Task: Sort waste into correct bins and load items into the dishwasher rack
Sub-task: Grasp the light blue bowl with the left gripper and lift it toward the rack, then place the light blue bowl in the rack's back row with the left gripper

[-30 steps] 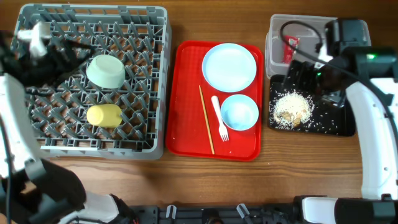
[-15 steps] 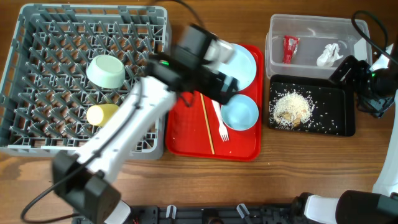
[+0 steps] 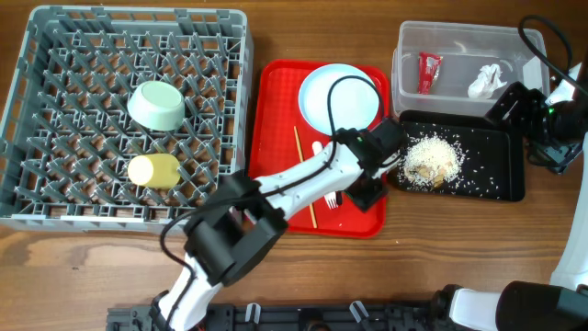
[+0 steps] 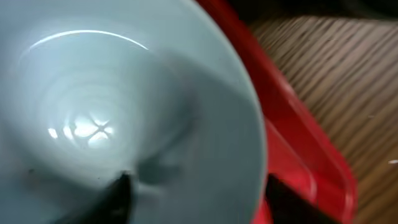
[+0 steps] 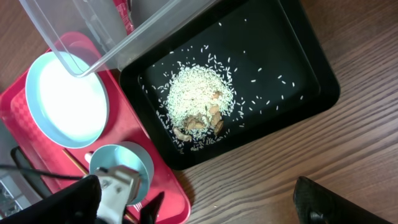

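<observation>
Waste is looking done: wrapper (image 3: 429, 72) and tissue (image 3: 487, 81) are sitting in the tub (image 3: 455, 41), scraps (image 3: 432, 161) on the black tray (image 3: 496, 184). Rack (image 3: 138, 13) is holding the cup (image 3: 153, 169) and the other bowl (image 3: 158, 104).

Step in hand: loading the bowl (image 4: 93, 93), which is sitting on the red tray (image 3: 276, 138) just beside the fork (image 3: 329, 198). Left fingers (image 4: 121, 190) are spread and straddling its rim, one inside, one outside over the red tray, not pinching as far as I can see. Right fingers (image 5: 339, 202) are hanging wide and empty at the right side of the table (image 3: 441, 257), by the black tray.

Next, I reckon: close on the rim, lift straight up so the fork isn't getting dragged, carry left, set it tilted between pegs near the other bowl. Plate (image 3: 317, 101), fork and chopsticks (image 3: 304, 179) are waiting after that.

Risk: a rim pinch on a smooth bowl could be slipping mid-swing, so go slow.
</observation>
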`<state>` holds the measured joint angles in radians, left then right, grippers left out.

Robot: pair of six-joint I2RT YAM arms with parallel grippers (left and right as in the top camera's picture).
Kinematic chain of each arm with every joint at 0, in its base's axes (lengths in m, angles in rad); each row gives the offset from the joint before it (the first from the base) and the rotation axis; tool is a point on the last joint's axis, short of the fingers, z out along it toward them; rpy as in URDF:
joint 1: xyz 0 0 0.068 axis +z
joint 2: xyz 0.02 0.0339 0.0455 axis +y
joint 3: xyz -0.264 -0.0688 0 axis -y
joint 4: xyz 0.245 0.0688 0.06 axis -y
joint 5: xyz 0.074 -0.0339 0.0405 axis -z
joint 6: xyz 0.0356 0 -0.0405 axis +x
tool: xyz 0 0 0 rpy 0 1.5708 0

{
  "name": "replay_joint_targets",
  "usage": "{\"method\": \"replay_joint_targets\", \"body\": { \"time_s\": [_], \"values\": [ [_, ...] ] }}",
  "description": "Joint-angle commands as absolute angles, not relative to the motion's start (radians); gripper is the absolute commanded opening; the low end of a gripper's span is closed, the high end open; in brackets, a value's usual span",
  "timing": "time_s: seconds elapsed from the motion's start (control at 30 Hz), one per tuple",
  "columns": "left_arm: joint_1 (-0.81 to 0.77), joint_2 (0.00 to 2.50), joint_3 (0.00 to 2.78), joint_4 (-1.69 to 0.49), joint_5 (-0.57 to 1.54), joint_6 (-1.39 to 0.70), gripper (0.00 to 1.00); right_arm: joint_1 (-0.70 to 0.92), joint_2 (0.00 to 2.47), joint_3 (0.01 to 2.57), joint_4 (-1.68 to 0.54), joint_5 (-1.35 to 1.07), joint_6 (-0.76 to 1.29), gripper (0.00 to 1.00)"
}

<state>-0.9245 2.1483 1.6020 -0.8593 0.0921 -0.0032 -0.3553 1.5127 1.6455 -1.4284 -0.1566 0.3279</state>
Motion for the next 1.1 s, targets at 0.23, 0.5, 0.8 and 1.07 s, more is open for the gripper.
{"method": "replay_joint_targets", "body": {
  "time_s": [0.23,0.5,0.8,1.07],
  "values": [
    [-0.926,2.124,1.615,-0.867,-0.062,-0.005,0.04,-0.358,1.492,1.664,-1.436,-0.17,0.314,1.0],
    [-0.775,1.81,1.642,-0.876,0.011,-0.016,0.04,-0.358,1.492,1.664,-1.438,-0.17,0.314,1.0],
    [-0.117,1.703,1.642,-0.772,0.768,0.0,0.04,-0.358,1.492,1.664,-1.441,-0.17,0.314,1.0],
    [0.222,1.917,1.642,-0.506,1.274,-0.112,0.04,-0.358,1.492,1.664,-1.442,-0.17,0.314,1.0]
  ]
}}
